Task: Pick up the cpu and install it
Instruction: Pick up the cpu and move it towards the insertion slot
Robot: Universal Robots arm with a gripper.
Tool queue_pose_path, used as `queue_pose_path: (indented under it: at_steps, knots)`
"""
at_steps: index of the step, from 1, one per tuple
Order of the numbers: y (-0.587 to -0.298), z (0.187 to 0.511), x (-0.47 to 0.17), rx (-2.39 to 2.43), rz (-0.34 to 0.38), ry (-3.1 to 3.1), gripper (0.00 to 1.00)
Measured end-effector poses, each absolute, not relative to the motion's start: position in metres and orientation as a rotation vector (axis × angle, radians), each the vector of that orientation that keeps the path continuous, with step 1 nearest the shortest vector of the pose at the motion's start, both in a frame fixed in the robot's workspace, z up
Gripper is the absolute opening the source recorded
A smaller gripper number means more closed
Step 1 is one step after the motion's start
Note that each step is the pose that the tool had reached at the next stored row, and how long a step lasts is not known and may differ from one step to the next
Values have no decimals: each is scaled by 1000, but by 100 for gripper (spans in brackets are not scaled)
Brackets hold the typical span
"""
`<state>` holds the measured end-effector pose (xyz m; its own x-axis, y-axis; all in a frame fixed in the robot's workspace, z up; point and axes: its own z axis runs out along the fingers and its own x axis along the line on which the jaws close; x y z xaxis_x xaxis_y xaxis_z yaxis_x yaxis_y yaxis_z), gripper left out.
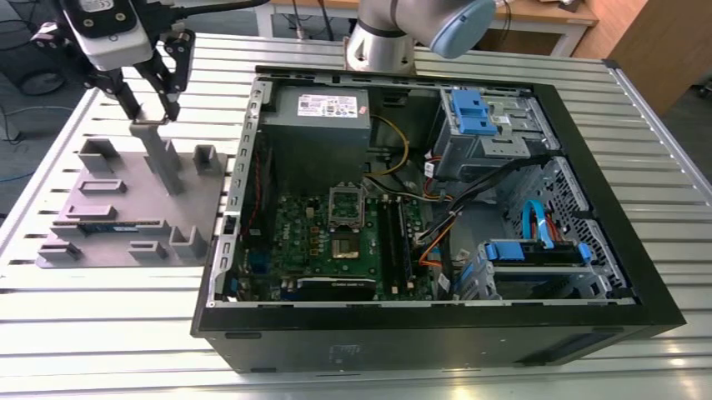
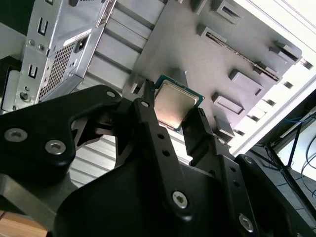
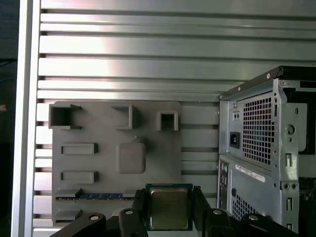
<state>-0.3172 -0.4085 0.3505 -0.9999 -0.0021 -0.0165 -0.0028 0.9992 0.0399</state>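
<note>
1. Gripper (image 1: pixel 150 104) is closed on the cpu (image 3: pixel 169 208), with one finger (image 2: pixel 148 121) pressed against each of two opposite edges
2. Held cpu hangs above the grey tray (image 3: pixel 98 128), its silver face showing in both wrist views
3. Memory stick (image 3: pixel 94 196) lies in a slot of that tray
4. Open computer case (image 1: pixel 389 337) stands just beside the tray
</note>
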Motion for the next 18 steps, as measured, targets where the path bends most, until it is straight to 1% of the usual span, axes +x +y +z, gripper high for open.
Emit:
queue_pose_path:
  at_steps: [18]
  knots:
    - [-408, 353, -312, -4, 62, 3125, 47]
